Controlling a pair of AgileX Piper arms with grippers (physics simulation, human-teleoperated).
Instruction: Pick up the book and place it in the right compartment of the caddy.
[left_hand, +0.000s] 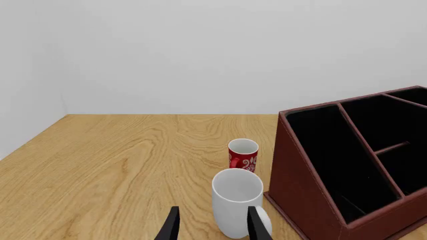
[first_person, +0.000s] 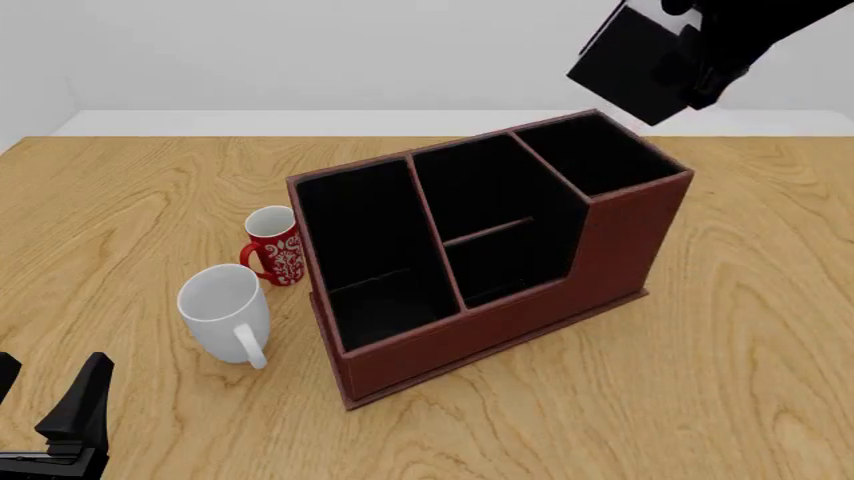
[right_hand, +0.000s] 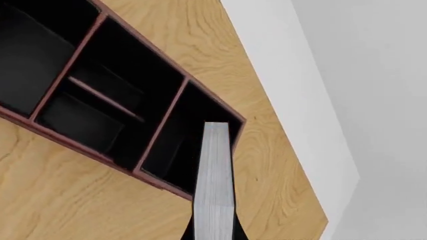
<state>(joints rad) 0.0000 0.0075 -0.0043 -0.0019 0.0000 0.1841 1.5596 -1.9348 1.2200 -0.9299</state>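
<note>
My right gripper (first_person: 683, 45) is shut on the black book (first_person: 638, 68) and holds it tilted in the air, above and just behind the caddy's right end. The right wrist view looks down along the book's white page edges (right_hand: 215, 180), which overlap the right compartment (right_hand: 172, 150) below. The red-brown caddy (first_person: 534, 320) stands mid-table, its tall squarish right compartment (first_person: 601, 155) black inside with nothing in it. Low at the near left, my left gripper (first_person: 47, 388) is open and holds nothing; its fingers (left_hand: 172, 226) frame the white mug.
A white mug (first_person: 224, 310) and a red patterned mug (first_person: 274, 245) stand just left of the caddy (left_hand: 313, 190); both mugs, white (left_hand: 237, 200) and red (left_hand: 243, 155), show in the left wrist view. A white wall backs the wooden table (first_person: 747, 380).
</note>
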